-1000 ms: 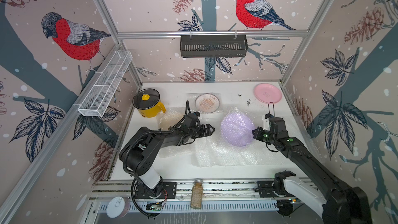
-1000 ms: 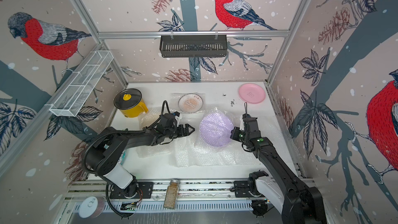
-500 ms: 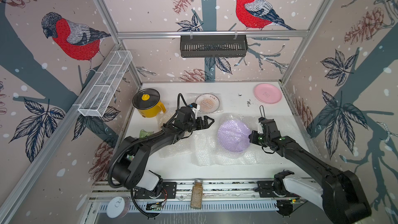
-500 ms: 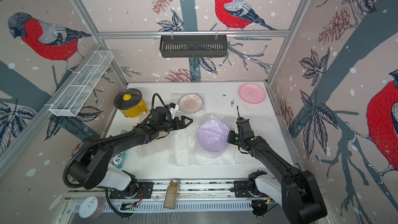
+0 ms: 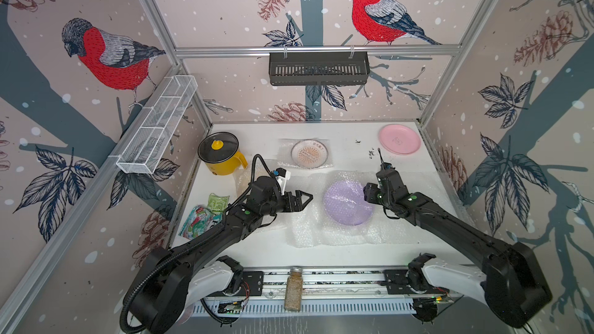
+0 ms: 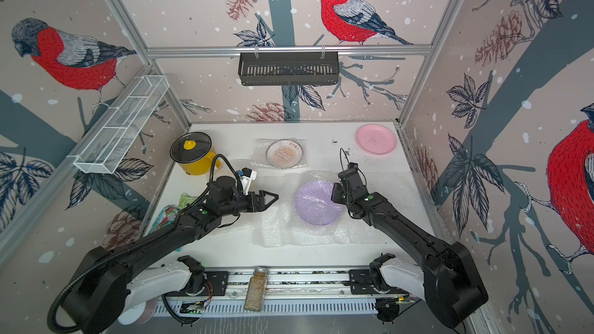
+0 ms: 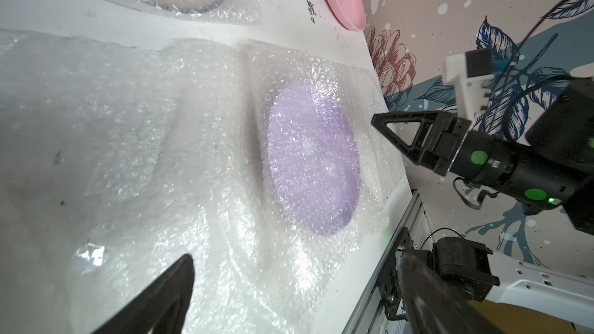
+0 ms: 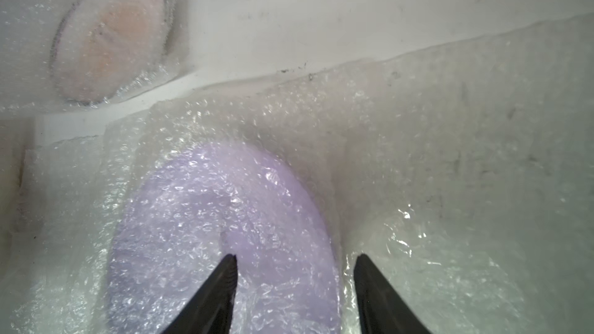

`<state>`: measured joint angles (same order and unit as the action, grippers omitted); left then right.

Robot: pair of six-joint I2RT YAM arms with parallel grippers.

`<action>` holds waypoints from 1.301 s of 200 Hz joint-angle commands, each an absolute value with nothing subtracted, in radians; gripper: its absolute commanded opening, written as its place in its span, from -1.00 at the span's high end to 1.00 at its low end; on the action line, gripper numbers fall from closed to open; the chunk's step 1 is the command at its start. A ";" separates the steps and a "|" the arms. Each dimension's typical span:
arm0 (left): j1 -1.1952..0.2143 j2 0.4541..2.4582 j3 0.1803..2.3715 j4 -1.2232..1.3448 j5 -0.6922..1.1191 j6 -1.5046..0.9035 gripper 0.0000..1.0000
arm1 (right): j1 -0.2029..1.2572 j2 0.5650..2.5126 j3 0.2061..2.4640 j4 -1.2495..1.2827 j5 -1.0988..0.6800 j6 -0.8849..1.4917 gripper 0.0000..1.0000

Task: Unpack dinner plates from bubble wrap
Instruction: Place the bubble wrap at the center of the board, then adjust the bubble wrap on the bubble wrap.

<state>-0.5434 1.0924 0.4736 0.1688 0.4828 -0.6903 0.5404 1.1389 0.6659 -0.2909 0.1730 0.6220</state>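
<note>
The lilac plate, covered in bubble wrap, lies on the surface just ahead of the right hand. That hand is parted and empty, one finger on either side of the plate's near rim. The left hand, wide open and empty, hovers farther off on the opposite side.

Both arms stretched inward, wrists low: the left gripper splays its fingers wide; facing those fingertips, the right gripper has its fingers parted too.

both top views look down from high in front; wrist views closely share the lilac plate.
</note>
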 commanded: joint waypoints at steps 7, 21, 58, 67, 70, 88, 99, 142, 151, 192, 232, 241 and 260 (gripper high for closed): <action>-0.557 1.044 0.438 0.163 0.476 -0.718 -0.95 | 0.637 1.153 0.727 -0.344 0.256 0.676 -0.31; -0.563 1.020 0.422 0.153 0.470 -0.726 -0.95 | 0.696 1.204 0.745 -0.294 0.182 0.694 -0.37; -0.562 0.925 0.392 0.049 0.351 -0.756 -0.95 | 0.858 1.465 0.879 -0.271 0.242 0.800 -0.44; -0.561 0.898 0.382 0.021 0.311 -0.776 -0.95 | 0.884 1.533 0.930 -0.300 0.284 0.835 -0.47; -0.561 0.890 0.378 0.014 0.300 -0.778 -0.95 | 0.891 1.560 0.946 -0.311 0.299 0.846 -0.47; -0.561 0.842 0.352 0.000 0.260 -0.794 -0.95 | 0.922 1.674 1.023 -0.331 0.335 0.879 -0.43; -0.561 0.819 0.338 0.002 0.255 -0.801 -0.95 | 0.929 1.730 1.052 -0.331 0.331 0.888 -0.39; -0.561 0.760 0.311 -0.001 0.230 -0.795 -0.95 | 0.949 1.833 1.120 -0.394 0.409 0.944 -0.12; -0.562 0.756 0.303 0.008 0.230 -0.792 -0.95 | 0.953 1.848 1.127 -0.393 0.408 0.943 -0.10; -0.560 0.761 0.301 0.014 0.221 -0.788 -0.95 | 0.965 1.913 1.163 -0.423 0.423 0.962 0.14; -0.561 0.771 0.301 0.027 0.221 -0.785 -0.95 | 0.977 1.897 1.166 -0.423 0.437 0.969 0.48; -0.561 0.777 0.301 0.033 0.221 -0.784 -0.95 | 0.983 1.888 1.171 -0.432 0.448 0.972 0.54; -0.560 0.791 0.302 0.044 0.228 -0.785 -0.95 | 0.993 1.863 1.176 -0.451 0.465 0.978 0.67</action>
